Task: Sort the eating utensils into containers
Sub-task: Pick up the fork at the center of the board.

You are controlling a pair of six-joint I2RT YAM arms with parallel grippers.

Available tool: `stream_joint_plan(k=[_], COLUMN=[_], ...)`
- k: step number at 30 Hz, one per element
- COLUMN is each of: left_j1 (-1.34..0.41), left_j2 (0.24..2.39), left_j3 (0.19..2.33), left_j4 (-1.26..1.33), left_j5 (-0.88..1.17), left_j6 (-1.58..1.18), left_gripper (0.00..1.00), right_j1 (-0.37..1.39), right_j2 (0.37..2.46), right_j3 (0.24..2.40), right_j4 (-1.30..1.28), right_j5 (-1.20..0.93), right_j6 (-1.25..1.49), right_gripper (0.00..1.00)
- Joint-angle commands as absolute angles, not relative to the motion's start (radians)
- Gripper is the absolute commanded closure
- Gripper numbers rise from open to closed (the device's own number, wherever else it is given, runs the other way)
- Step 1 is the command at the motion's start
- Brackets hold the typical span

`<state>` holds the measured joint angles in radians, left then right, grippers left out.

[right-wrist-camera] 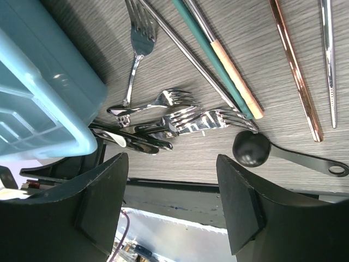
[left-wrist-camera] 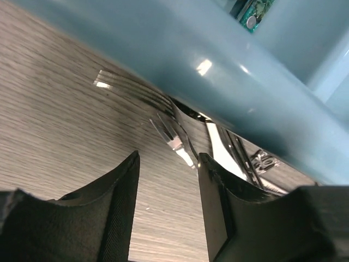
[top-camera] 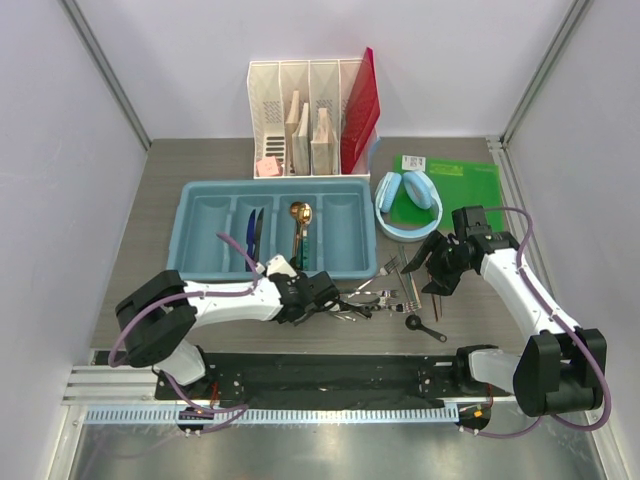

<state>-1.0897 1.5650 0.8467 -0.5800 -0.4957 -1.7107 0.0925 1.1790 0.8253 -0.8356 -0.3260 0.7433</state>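
A grey wood-grain table (top-camera: 150,290) sits between plain white walls (top-camera: 200,40). The blue tray (top-camera: 200,190) has four compartments: two dark knives (top-camera: 253,232) lie in the second from the left and two gold spoons (top-camera: 300,215) in the third. Just off its near right corner lies a loose pile of four silver forks (right-wrist-camera: 180,114), five chopsticks (right-wrist-camera: 218,54) and one black spoon (right-wrist-camera: 252,148). The left gripper (left-wrist-camera: 168,164) is low beside the forks, fingers apart and empty. The right gripper (right-wrist-camera: 172,164) hangs over the pile, spread wide.
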Motion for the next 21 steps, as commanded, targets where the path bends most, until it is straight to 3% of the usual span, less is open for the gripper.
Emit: stream_joint_plan(k=[1, 21], left_j1=[-1.111, -1.144], left_j2=[1.623, 1.798], left_j3=[0.844, 0.957], left_j4=[-0.63, -0.843], left_j5=[-0.528, -0.424], left_j6=[-1.807, -1.92], left_gripper=[0.53, 0.55], right_j1=[0.098, 0.13], right_j2=[1.166, 1.143], right_j3=[0.815, 0.772], right_j4=[-0.838, -0.821], right_j5=[-0.336, -0.359], right_j6=[0.716, 0.723], right_gripper=[0.29, 0.29])
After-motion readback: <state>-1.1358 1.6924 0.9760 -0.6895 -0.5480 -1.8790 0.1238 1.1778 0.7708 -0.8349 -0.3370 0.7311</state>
